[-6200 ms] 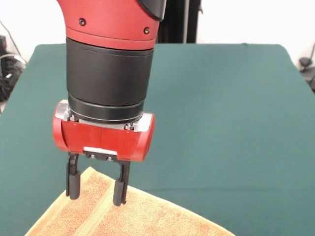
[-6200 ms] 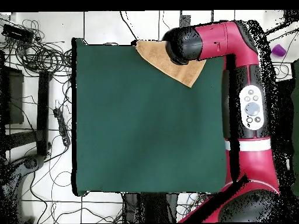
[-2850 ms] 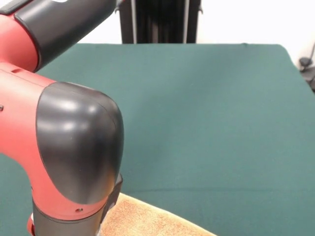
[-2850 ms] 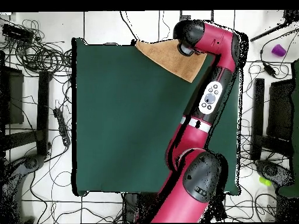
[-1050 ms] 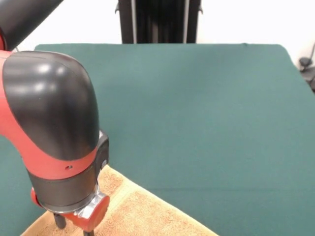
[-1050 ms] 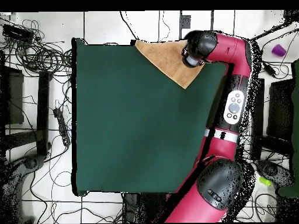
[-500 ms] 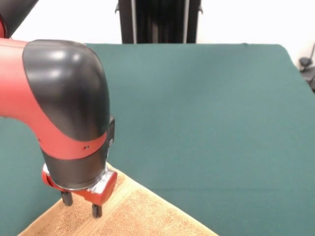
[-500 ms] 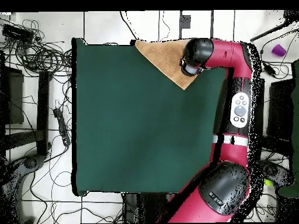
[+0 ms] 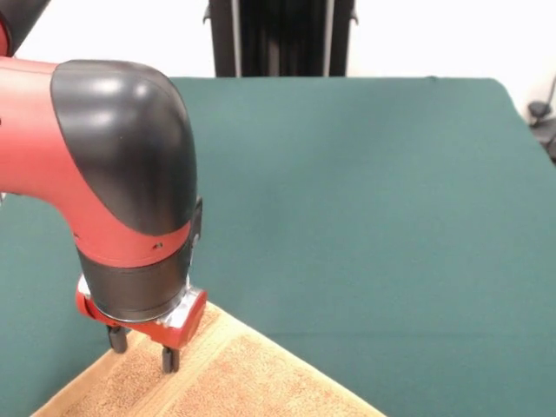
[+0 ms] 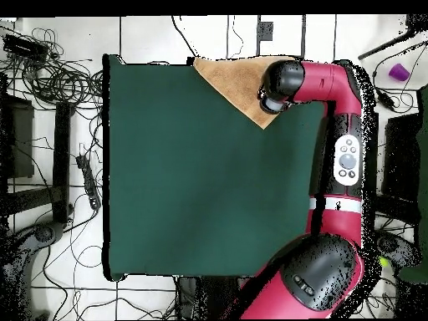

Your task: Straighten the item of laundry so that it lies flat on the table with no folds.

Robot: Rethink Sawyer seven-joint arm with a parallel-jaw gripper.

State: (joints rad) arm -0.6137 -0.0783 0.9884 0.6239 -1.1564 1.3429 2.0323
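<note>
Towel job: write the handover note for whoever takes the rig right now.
Pincer: open, holding nothing, poised just above the towel's far corner in the front view.
Towel: lies at the table's near-left corner in the front view, running off the picture's bottom edge. In the overhead view it shows as a triangle at the table's top edge, one point toward the middle, the arm over its right part.
Done: far corner shifted, its edge a little straighter.
Left: probably close on a corner, draw the towel onto the table, spread it flat. Whether it is folded under itself cannot be told.
</note>
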